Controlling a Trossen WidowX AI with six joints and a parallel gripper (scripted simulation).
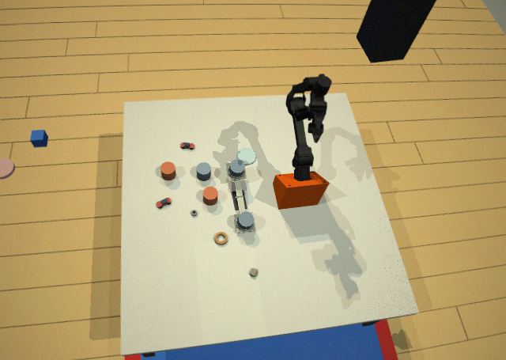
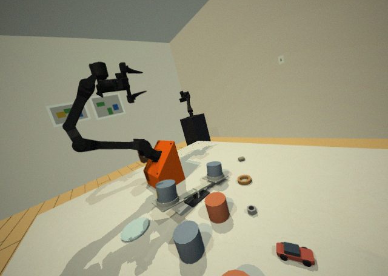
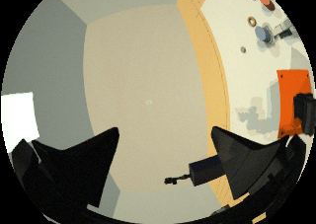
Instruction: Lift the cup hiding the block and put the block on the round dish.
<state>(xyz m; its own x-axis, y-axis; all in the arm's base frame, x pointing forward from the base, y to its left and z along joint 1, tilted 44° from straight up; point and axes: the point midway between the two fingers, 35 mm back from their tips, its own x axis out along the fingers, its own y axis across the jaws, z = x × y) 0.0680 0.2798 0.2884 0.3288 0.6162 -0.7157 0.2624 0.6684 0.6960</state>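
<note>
Two blue-grey cups stand upright on the end pans of the balance point(image 1: 238, 201) point(image 2: 192, 200). One cup point(image 1: 236, 168) point(image 2: 167, 192) is beside the pale round dish point(image 1: 248, 155) point(image 2: 135, 229). The other cup point(image 1: 245, 220) point(image 2: 214, 169) point(image 3: 263, 34) is at the far end in the exterior view. I cannot tell clearly which end is lower. The block is on the floor, off the table. The dish carries nothing. My gripper point(image 2: 143, 82) point(image 3: 166, 132) is open and empty, high above the table and well away from both cups, its fingers pointing sideways.
A loose blue-grey cylinder point(image 1: 203, 172) point(image 2: 188, 242) and an orange cylinder point(image 1: 210, 195) point(image 2: 217, 207) stand near the balance; another orange cylinder point(image 1: 168, 171) is farther out. A ring point(image 1: 216, 240) point(image 2: 244, 182), nut point(image 1: 194, 212), small tan piece point(image 1: 254, 271) and two toy cars lie around.
</note>
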